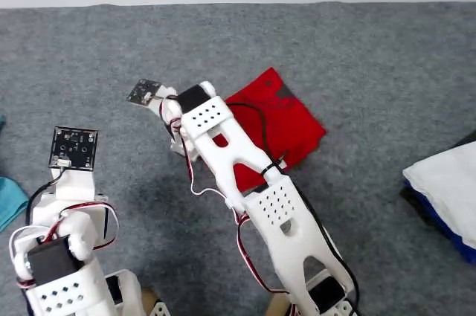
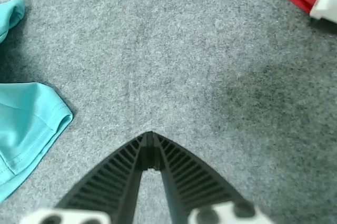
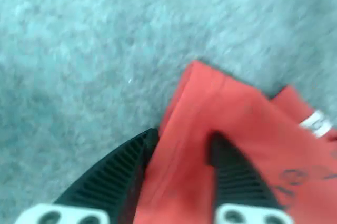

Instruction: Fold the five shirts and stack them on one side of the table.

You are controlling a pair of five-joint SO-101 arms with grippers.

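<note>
So, the red shirt (image 1: 294, 119) is laid out about mid-counter (image 1: 372, 56) on the grey felt, and a good chunk of it is covered by the right arm stretched across it in the high view. The near left part of the shirt can't be made out there at all.

In the right wrist view, a fold of the red shirt (image 3: 247, 124) is seen sitting between the two black fingers of the right end effector (image 3: 182, 137). The fingers are closing onto that fold, with cloth filling the gap between them. That picture is smeared, so the small white tag and the dark print on the cloth can't be read.

The left end effector (image 2: 151, 135) is closed with nothing in it, tips touching, above bare counter. A teal shirt (image 2: 23, 124) is seen beside it, cut off at the picture's edge, so how far it's folded can't be told. In the high view just a sliver of it (image 1: 6, 204) is caught at the left edge.

Over at the counter's right edge a stack is cut off by the frame: a white shirt (image 1: 450, 175) on top, a blue shirt (image 1: 446, 228) under it, and something dark below that can't be identified.
</note>
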